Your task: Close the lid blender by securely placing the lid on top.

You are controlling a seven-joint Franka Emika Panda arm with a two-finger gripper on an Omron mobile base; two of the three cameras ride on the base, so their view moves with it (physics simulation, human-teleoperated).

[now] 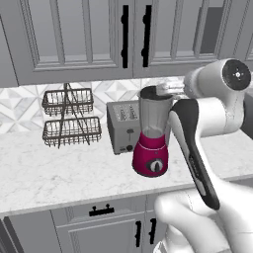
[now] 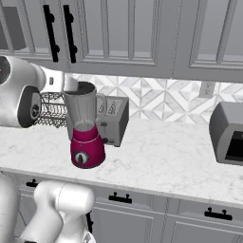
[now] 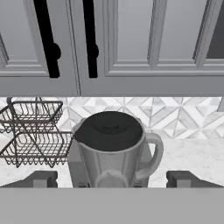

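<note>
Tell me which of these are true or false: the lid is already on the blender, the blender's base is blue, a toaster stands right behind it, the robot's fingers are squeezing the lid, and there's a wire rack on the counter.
1. The lid sits on the blender: true.
2. The blender's base is blue: false, it is magenta.
3. A toaster stands just behind it: true.
4. The gripper is squeezing the lid: false, its fingers are spread wide apart, clear of the lid.
5. A wire rack stands on the counter: true.

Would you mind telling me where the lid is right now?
The lid sits on the mouth of the blender, which stands on the counter just in front of the toaster.
</note>
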